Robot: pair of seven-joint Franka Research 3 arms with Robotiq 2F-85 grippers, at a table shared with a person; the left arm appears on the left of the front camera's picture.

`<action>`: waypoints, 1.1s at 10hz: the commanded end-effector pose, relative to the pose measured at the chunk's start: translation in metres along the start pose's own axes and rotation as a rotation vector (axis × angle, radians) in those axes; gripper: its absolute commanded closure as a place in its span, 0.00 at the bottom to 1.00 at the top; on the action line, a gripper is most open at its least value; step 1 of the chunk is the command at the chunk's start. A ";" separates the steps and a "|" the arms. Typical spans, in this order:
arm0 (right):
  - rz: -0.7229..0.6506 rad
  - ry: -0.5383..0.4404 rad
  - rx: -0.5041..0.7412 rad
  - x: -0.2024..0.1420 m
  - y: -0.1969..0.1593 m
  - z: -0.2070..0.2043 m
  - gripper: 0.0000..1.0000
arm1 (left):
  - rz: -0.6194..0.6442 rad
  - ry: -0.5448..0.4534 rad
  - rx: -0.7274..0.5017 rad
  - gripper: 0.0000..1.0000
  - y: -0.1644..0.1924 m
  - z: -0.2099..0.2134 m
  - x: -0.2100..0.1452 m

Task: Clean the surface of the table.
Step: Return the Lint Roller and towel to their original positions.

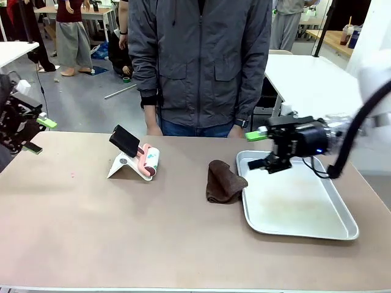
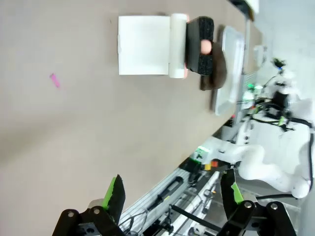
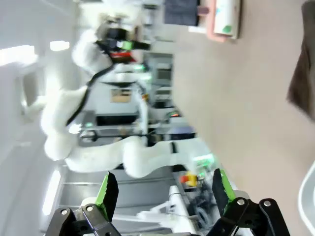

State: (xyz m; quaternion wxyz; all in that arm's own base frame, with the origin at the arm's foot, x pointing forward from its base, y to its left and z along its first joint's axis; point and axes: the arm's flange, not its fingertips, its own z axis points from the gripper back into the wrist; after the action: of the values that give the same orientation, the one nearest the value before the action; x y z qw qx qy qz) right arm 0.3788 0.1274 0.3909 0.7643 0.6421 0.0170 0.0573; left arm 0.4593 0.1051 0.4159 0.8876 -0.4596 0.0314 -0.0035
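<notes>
two arms poised over a table awaiting a wipe

the taupe-brown table [image 1: 153,238] spans the frame between robot and a person in a grey jacket [image 1: 201,61]. the right gripper [image 1: 261,150] hangs with its jaws spread wide and empty above the far corner of a silver tray [image 1: 317,229]. the left gripper [image 1: 38,135] hovers at the table's left end, jaws likewise wide, holding nothing. a brown cloth [image 1: 223,182] lies crumpled against the tray's left rim; a pink lint roller [image 1: 148,162] rests on its white stand [image 1: 125,166] nearby.

Bright even overhead light, soft shadows; right wrist view motion-blurred, edges warped.
</notes>
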 end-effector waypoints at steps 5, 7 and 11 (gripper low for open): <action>-0.131 -0.391 0.138 -0.010 -0.059 0.065 0.00 | -0.142 0.000 -0.488 0.00 0.006 -0.009 0.010; -0.143 -0.182 0.236 -0.010 -0.046 0.082 0.00 | -0.070 -0.090 -0.369 0.00 0.006 -0.006 0.001; -0.143 -0.182 0.236 -0.010 -0.046 0.082 0.00 | -0.070 -0.090 -0.369 0.00 0.006 -0.006 0.001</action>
State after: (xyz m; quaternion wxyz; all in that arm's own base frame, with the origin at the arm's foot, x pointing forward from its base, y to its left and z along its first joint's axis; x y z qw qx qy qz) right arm 0.3818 0.0406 0.3552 0.6827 0.7283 -0.0051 -0.0587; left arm 0.4647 0.1055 0.4036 0.7864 -0.6169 -0.0287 -0.0123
